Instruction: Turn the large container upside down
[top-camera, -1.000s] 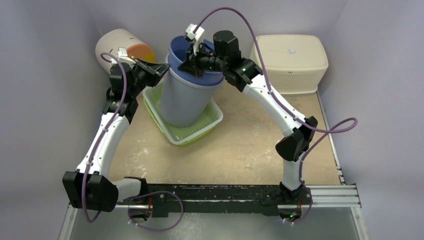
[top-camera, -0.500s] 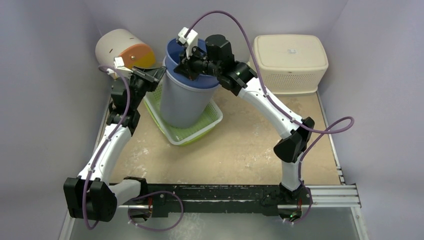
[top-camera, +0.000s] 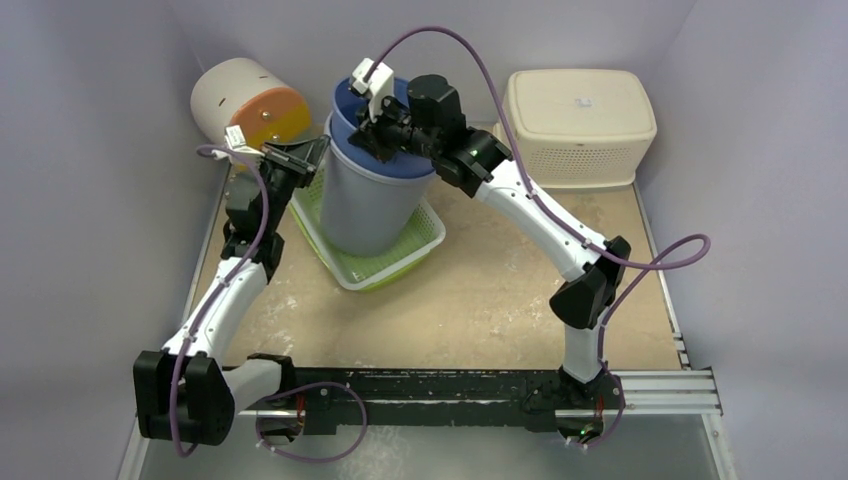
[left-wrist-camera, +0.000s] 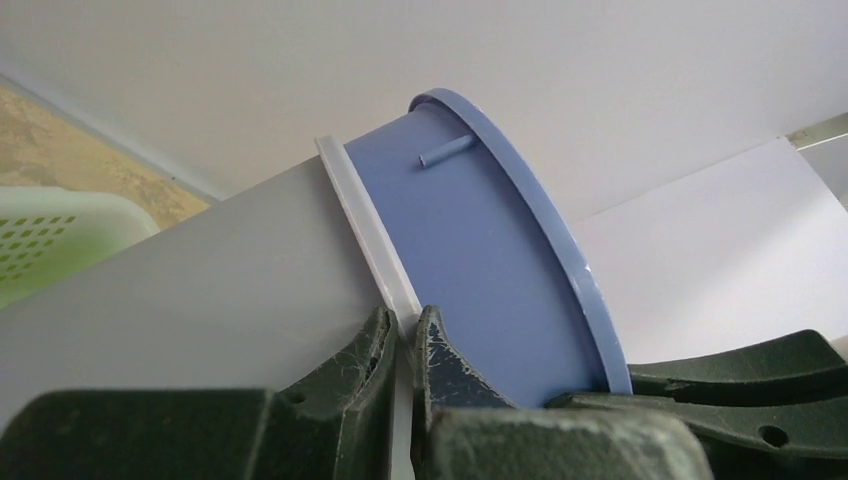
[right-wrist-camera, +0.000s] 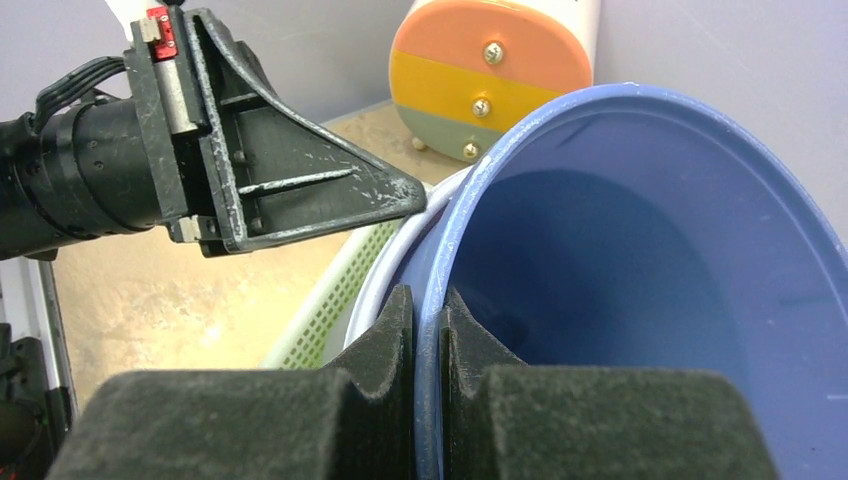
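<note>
Presently, the large container (top-camera: 365, 205) stands mouth-up with its base inside the green basket (top-camera: 400, 255), at the back of the table (top-camera: 480, 300). It is not inverted. It appears to lean a little; whether its base rests fully on the basket floor cannot be told. It is made of two nested parts: a pale outer shell (left-wrist-camera: 200, 270) and a blue inner bucket (right-wrist-camera: 600, 260), which stands proud of the shell at the top.

The left gripper (top-camera: 318, 150) is at the left side of the rim. In the left wrist view its fingers (left-wrist-camera: 360, 360) are pinched together on the shell's white lip (left-wrist-camera: 365, 230), with only the lip between them.

The right gripper (top-camera: 376, 135) reaches over the mouth from the right. In the right wrist view its fingers (right-wrist-camera: 385, 340) are clamped on the blue bucket's rim, one outside the wall and one inside.

Noted nearby: a cylinder with an orange and yellow striped end (top-camera: 235, 95) lies at the back left. A cream lidded box (top-camera: 580, 115) sits at the back right, well apart from the container.
</note>
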